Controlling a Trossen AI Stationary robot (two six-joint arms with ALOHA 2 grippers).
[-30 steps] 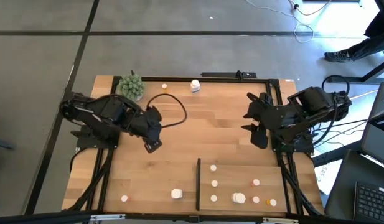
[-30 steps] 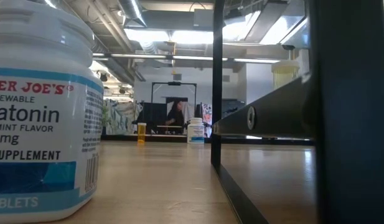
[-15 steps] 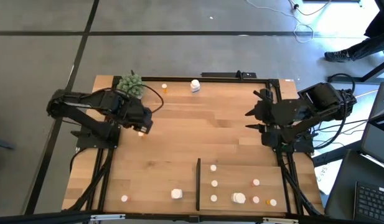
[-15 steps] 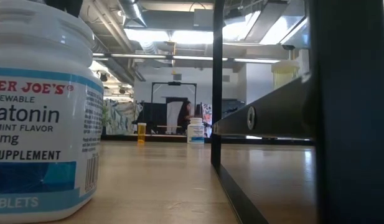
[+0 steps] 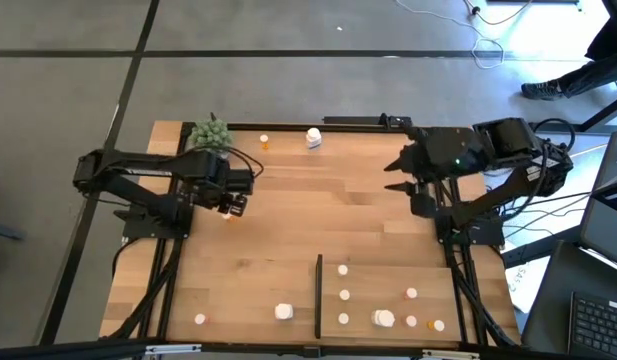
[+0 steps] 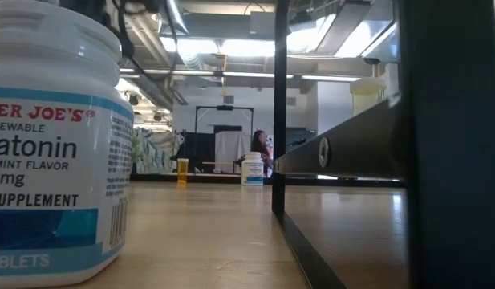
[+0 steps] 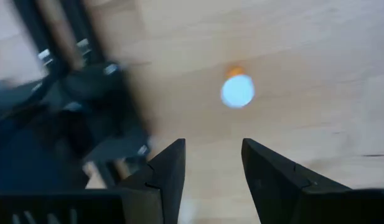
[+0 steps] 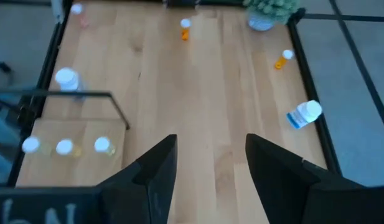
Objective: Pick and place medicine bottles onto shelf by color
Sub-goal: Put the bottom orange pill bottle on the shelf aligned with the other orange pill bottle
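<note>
Right gripper [image 5: 401,177] swings inward over the table [image 5: 318,215], fingers apart, left gripper [image 5: 240,196] parted above an orange bottle [image 7: 238,89] (white cap up), holding nothing.

Two arms over a wooden table scattered with small medicine bottles.

The left gripper [image 5: 236,196] hangs over the table's left-middle, just beside a small orange bottle [image 5: 227,214]; the right gripper [image 5: 400,177] sits raised near the right edge. A green plant ball [image 5: 211,136] stands at the far left corner, with an orange bottle [image 5: 264,141] and an upright white bottle [image 5: 313,137] along the far edge. The shelf [image 5: 388,270] lies at the near right, a black strip [image 5: 318,295] along its left side, carrying white and orange bottles. A chunky white bottle [image 5: 283,312] and a small capped bottle [image 5: 200,319] rest left of it.
</note>
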